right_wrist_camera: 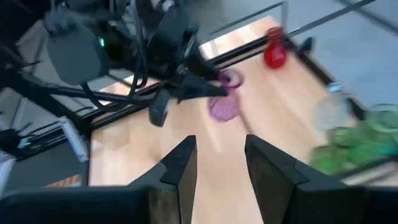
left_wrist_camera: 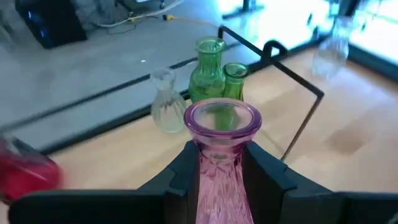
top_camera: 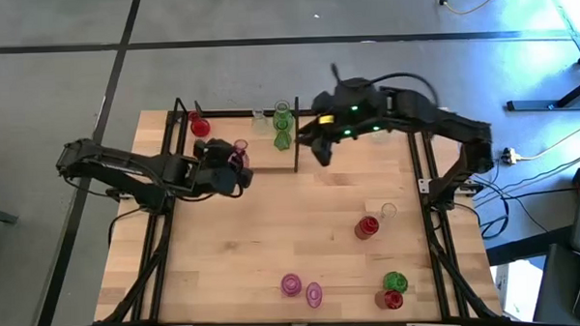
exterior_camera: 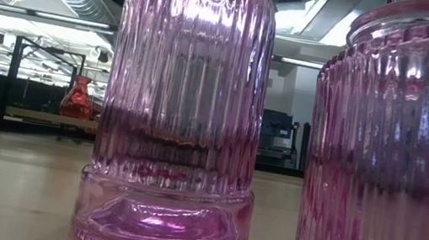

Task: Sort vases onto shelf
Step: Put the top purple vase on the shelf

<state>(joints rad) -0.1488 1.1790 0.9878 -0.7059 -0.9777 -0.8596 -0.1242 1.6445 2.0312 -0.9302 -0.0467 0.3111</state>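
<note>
Light-wood bench [top_camera: 274, 251], framed by black rods, seen from above.

Shelf: low light-wood board edged with thin black metal rods [top_camera: 236, 136], at the bench's far edge toward the far left corner.

- Red translucent bud vase [top_camera: 200, 126], upright at the shelf's left end.
- Clear ribbed glass bud vase [top_camera: 260, 117], at the shelf's far edge, just beside the green pair.
- Two green translucent bud vases [top_camera: 283, 124], close together at the shelf's right end by the upright rod.
- Pink ribbed translucent bud vase with flared mouth [left_wrist_camera: 221, 155], upright, over the shelf's near edge. Clasped at the neck between the two dark fingers of the left gripper [top_camera: 234, 163].

Right gripper [right_wrist_camera: 219, 163]: fingers parted, nothing between them, poised just off the shelf's right end, near the green pair.

Loose stock on the bench:

- Red vase [top_camera: 367, 227] and small clear vase [top_camera: 388, 211], side by side near the right edge.
- Green vase [top_camera: 395, 281] with another red vase [top_camera: 390, 299] just beside it, near right corner.
- Two pink ribbed vases [top_camera: 302, 289], near edge at centre; they fill the low view.
</note>
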